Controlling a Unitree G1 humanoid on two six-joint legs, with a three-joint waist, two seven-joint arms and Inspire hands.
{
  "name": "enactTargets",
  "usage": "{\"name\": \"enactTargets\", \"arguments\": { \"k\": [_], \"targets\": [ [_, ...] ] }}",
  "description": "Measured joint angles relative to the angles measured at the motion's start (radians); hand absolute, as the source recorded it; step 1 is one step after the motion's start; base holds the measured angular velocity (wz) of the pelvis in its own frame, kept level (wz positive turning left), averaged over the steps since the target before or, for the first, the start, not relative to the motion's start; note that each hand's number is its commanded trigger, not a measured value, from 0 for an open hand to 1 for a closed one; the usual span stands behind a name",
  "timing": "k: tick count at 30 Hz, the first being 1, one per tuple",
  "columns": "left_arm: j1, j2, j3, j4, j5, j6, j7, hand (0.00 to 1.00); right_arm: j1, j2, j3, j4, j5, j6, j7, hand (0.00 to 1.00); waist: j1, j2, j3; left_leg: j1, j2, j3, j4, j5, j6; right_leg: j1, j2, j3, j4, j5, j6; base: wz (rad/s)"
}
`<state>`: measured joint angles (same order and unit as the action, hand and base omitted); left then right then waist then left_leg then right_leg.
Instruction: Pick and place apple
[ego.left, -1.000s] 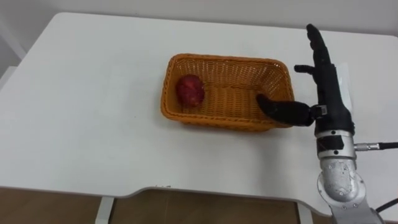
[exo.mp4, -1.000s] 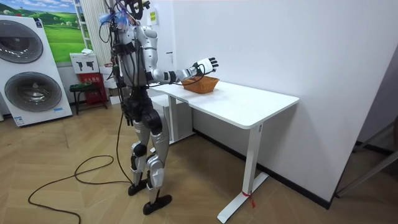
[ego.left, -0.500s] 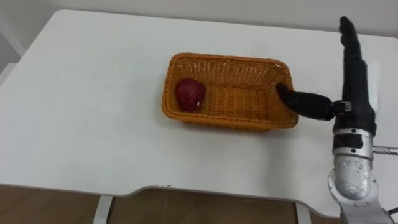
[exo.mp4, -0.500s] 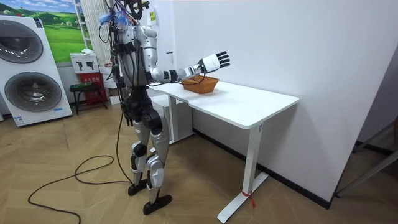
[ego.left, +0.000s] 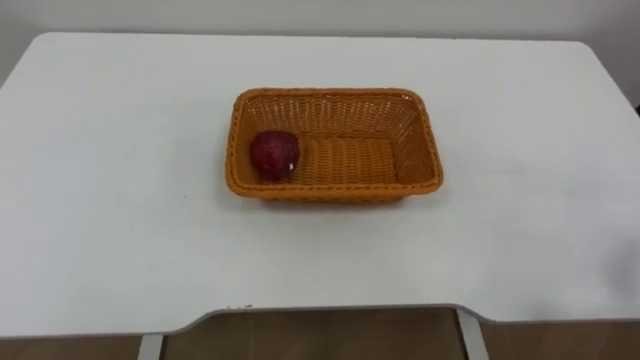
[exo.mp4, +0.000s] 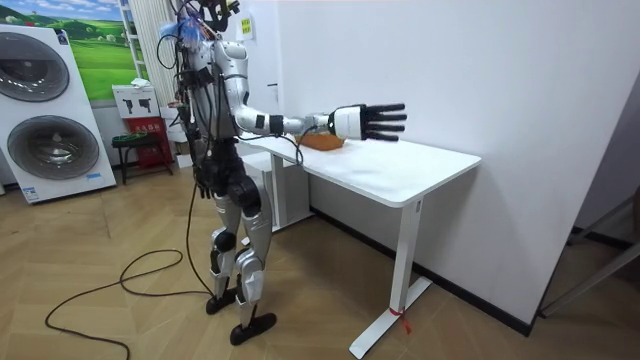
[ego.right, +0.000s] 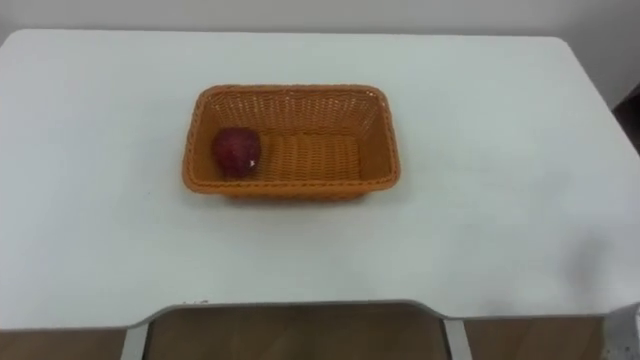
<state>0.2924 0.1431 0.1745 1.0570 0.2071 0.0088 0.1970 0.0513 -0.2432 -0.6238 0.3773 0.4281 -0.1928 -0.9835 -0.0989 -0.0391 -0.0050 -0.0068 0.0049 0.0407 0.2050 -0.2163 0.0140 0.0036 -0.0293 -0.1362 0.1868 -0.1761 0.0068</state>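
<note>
1. Looking at a dark red round apple (ego.left: 273, 155) lying inside the orange woven wicker basket (ego.left: 416, 142), tucked against its left end.
2. Sitting about mid-way across the flat white surface (ego.left: 120, 200), clear of the edges.
3. Standing at the surface's end in the room view, stretching the black-fingered right hand (exo.mp4: 365, 121) out above it, fingers straight and spread, holding nothing, just past the basket.

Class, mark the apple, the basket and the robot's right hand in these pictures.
apple (ego.left: 273, 155): left eye view, middle of its red skin.
basket (ego.left: 335, 191): left eye view, front woven wall.
right hand (exo.mp4: 362, 121): room view, back of the hand, fingers straight.
</note>
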Motion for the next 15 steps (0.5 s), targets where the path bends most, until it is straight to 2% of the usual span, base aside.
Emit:
{"name": "enactTargets", "arguments": {
  "k": [3, 5, 9, 12, 15],
  "targets": [
    [-0.015, 0.000, 0.011, -0.009, 0.002, 0.019, -0.006, 0.00, 0.009, -0.001, -0.048, 0.128, 0.112, 0.021, -0.021, 0.00, -0.011, 0.008, -0.0041, 0.001, -0.001, 0.006, -0.006, 0.001, 0.002, -0.006, 0.000, 0.008, 0.002, 0.000, 0.000, -0.08],
    [-0.014, -0.001, 0.044, -0.045, 0.001, 0.033, -0.019, 0.00, 0.009, -0.001, -0.082, 0.224, 0.181, 0.045, -0.021, 0.00, -0.009, 0.009, -0.0031, 0.002, -0.001, 0.021, -0.013, 0.006, 0.002, -0.020, 0.000, 0.026, 0.015, -0.001, 0.001, -0.17],
    [-0.013, 0.001, 0.058, -0.066, 0.003, 0.036, -0.032, 0.00, 0.019, 0.000, -0.084, 0.369, 0.211, 0.054, -0.007, 0.00, -0.008, 0.007, -0.0015, 0.001, -0.002, 0.025, -0.009, 0.007, 0.003, -0.021, -0.001, 0.031, 0.017, -0.002, 0.001, -0.04],
    [-0.016, 0.000, 0.057, -0.066, 0.001, 0.036, -0.039, 0.00, 0.026, 0.015, -0.031, 0.498, 0.205, 0.058, 0.034, 0.00, -0.005, 0.002, 0.0019, 0.000, -0.001, 0.025, -0.007, 0.007, 0.003, -0.018, -0.001, 0.027, 0.013, -0.002, 0.001, 0.02],
    [-0.030, -0.004, 0.055, -0.056, 0.005, 0.036, -0.060, 0.00, 0.047, 0.034, 0.080, 0.645, 0.192, 0.091, 0.114, 0.00, 0.017, 0.001, 0.0026, 0.001, -0.003, 0.016, -0.008, 0.007, 0.003, -0.013, 0.000, 0.035, 0.006, -0.002, 0.001, 0.05]
  ]
}}
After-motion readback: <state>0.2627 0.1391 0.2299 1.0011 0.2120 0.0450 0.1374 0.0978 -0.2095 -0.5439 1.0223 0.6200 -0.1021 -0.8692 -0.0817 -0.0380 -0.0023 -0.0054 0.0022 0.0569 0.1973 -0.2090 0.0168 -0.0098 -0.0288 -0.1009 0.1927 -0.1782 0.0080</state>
